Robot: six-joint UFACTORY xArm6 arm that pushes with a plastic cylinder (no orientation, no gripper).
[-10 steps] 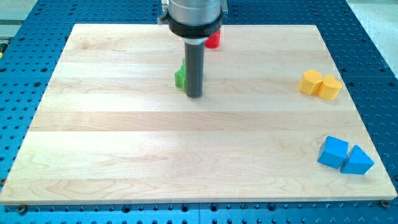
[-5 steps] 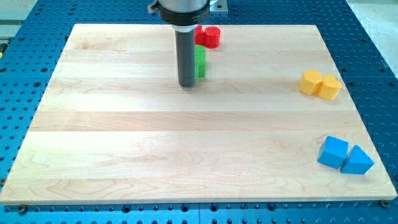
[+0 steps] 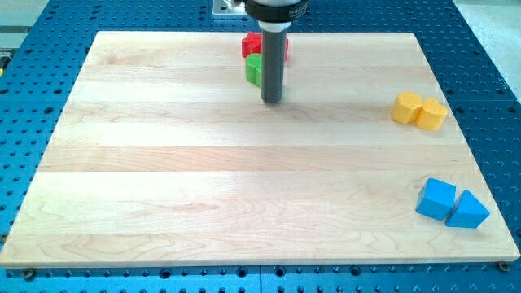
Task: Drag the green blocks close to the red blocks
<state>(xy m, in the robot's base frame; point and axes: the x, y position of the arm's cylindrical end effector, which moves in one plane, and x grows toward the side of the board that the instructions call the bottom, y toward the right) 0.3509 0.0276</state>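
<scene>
The wooden board (image 3: pixel 163 187) lies mostly bare, with wide open room across its middle, left and bottom. My tip (image 3: pixel 272 101) has no pincer and holds nothing; it rests just right of the two green blocks (image 3: pixel 254 70), which touch the red blocks (image 3: pixel 251 44) near the top edge. Two yellow blocks (image 3: pixel 418 110) and two blue blocks (image 3: pixel 450 204) hug the right edge.

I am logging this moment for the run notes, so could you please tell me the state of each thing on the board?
My tip: on the board, just right of and below the green blocks.
Green blocks: partly hidden by the rod, right below the red blocks.
Red blocks: at the board's top edge, partly hidden.
Yellow blocks: paired, touching, view's right.
Blue blocks: paired, touching, lower right corner.
</scene>
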